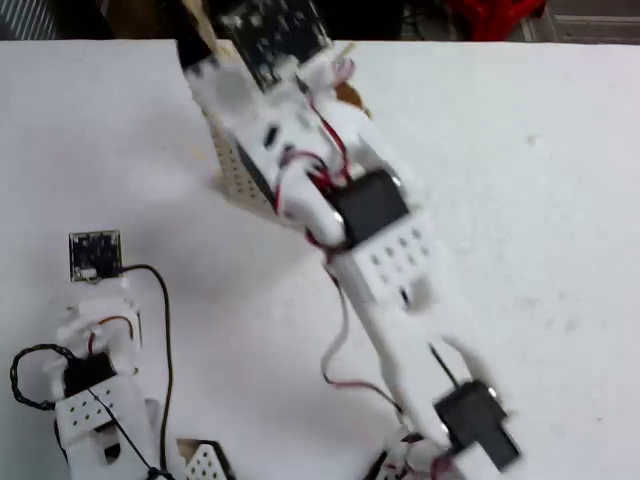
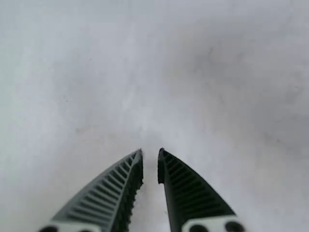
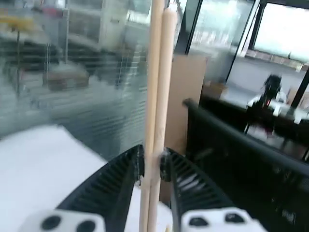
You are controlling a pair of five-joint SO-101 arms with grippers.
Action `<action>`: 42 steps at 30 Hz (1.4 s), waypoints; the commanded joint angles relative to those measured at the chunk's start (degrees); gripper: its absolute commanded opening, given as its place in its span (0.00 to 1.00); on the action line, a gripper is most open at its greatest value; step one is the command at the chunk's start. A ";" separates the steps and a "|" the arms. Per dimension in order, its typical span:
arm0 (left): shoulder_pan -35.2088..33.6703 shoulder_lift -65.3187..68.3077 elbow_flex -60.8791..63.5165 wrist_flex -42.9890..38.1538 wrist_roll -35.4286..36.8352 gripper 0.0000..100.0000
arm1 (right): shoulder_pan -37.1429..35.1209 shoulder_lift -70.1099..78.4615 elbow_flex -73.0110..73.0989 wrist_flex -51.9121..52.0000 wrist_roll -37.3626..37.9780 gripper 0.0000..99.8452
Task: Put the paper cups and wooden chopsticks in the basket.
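My right gripper (image 3: 150,162) is shut on a pair of pale wooden chopsticks (image 3: 159,72). They stand up between the ribbed fingers (image 3: 116,179) and point past the table's far edge towards the room. From above, the right arm (image 1: 370,220) stretches from the front right to the back centre, over a white perforated basket (image 1: 235,170). A tan chopstick tip (image 1: 347,48) pokes out near the arm's end. The arm hides most of the basket's inside. My left gripper (image 2: 149,154) is slightly open with nothing in it, low over bare white table.
The left arm (image 1: 90,390) sits folded at the front left corner with its black cable (image 1: 163,330) looping beside it. The table's far edge (image 1: 500,42) runs just behind the basket. A brown patch (image 1: 350,95) shows beside the right arm, too hidden to identify.
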 commanded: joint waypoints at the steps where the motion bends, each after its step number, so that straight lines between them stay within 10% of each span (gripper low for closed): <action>1: 0.75 -0.75 -0.35 -1.14 -0.53 0.08 | 1.63 5.76 -6.51 -7.16 -0.35 0.03; 31: 0.75 -0.75 -0.35 -1.14 -0.53 0.08 | 5.93 12.26 -7.12 0.22 -0.44 0.20; 42: 0.75 -0.75 -0.35 -1.23 -0.53 0.08 | 6.11 -2.59 -6.77 33.98 -0.44 0.03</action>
